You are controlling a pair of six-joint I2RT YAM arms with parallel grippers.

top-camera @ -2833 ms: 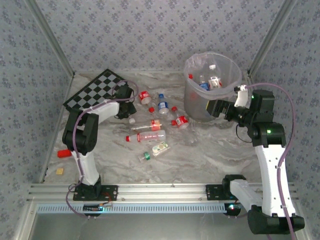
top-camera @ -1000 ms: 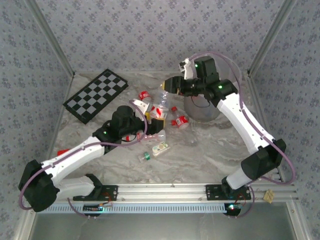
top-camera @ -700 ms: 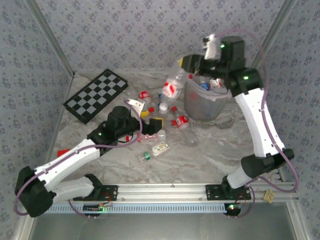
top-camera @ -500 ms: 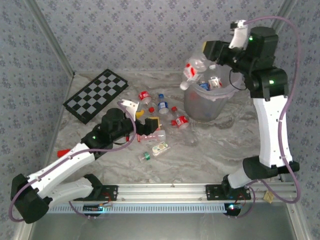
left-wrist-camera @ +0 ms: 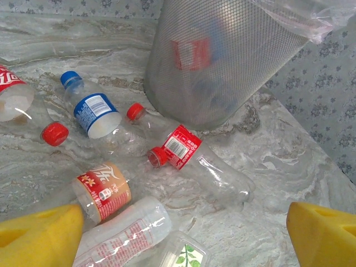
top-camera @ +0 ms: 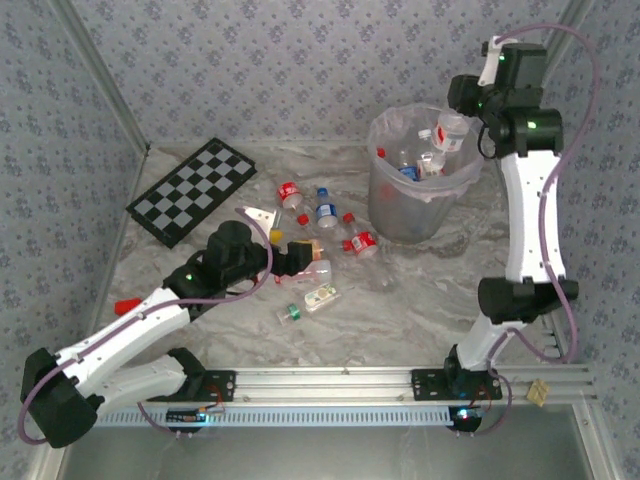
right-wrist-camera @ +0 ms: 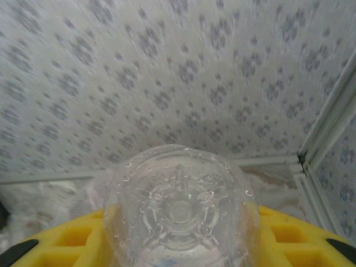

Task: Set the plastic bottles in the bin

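R claw [top-camera: 460,108] w/ bottle [right-wrist-camera: 181,208] over bin [top-camera: 395,210]; L claw [left-wrist-camera: 183,225] agape

No word or number can be read in full. A white panel with a barcode is seen on the blue-labelled bottle [left-wrist-camera: 95,110], and a white barcode patch is carried on the red-labelled bottle [left-wrist-camera: 179,147]. Large brush-style Chinese characters and a small round red emblem are printed on the tan-labelled bottle [left-wrist-camera: 103,189], but they cannot be read with certainty. White script on red is shown on the left-edge bottle [left-wrist-camera: 10,89], cut off by the frame. Fine red print, too blurred to read, is borne by the clear bottle [left-wrist-camera: 123,233], and a green leaf mark by the small bottle [left-wrist-camera: 181,257] just beside it. A red label is glimpsed, illegible, through the wall of the bin [left-wrist-camera: 250,72].
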